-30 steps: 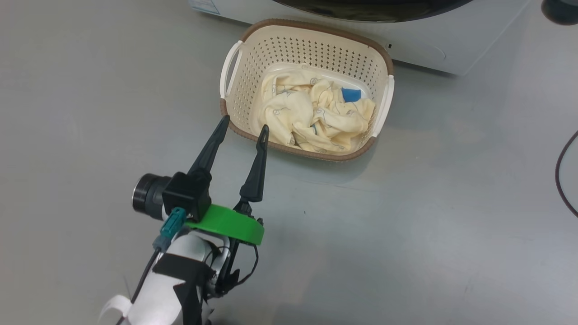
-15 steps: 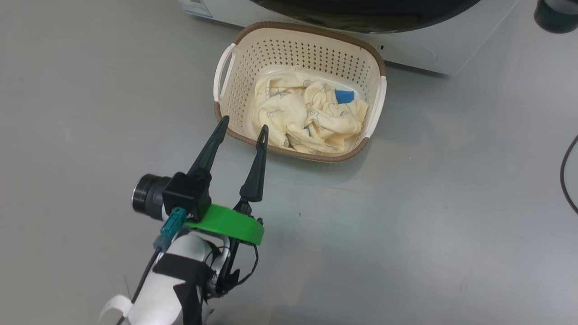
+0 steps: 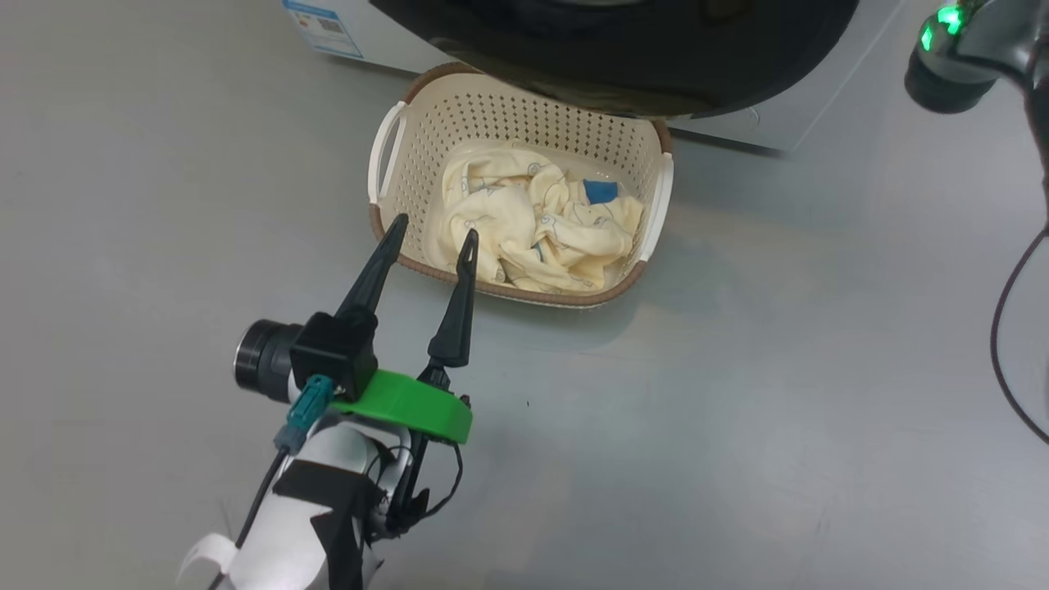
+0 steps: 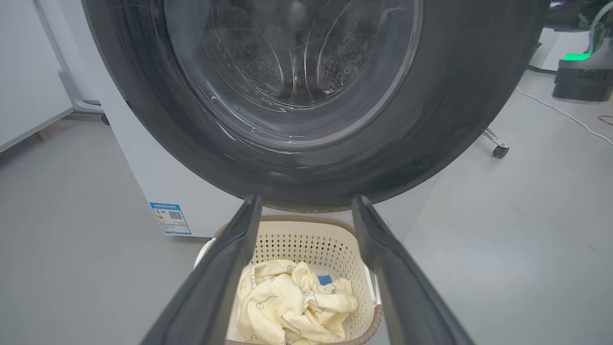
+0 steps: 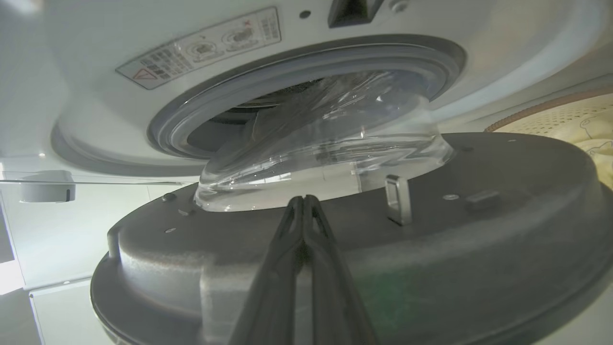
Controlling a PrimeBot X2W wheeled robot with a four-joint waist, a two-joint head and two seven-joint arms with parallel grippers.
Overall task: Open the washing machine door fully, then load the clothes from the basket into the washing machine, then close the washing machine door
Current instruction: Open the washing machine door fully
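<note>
Black-rimmed washing machine door (image 5: 479, 230) ajar: right tool (image 5: 304, 199), pinched shut, sits behind its inner side; left tool (image 3: 435, 227), spread wide, faces the clothes (image 3: 524, 238).

Left gripper (image 3: 434, 228) — two long, tapered black fingers (image 3: 373, 274); behind the jaws, a green ring (image 3: 410, 407), black camera block (image 3: 334, 354), teal connector (image 3: 303, 407), white forearm (image 3: 274, 549) banded in black tape (image 3: 332, 492).

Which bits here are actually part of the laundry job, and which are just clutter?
Job:
- washing machine
- washing machine door
- basket
- clothes
- left hand, open
- right hand, shut

Lying about:
- black cable on the floor
- caster wheel
</note>
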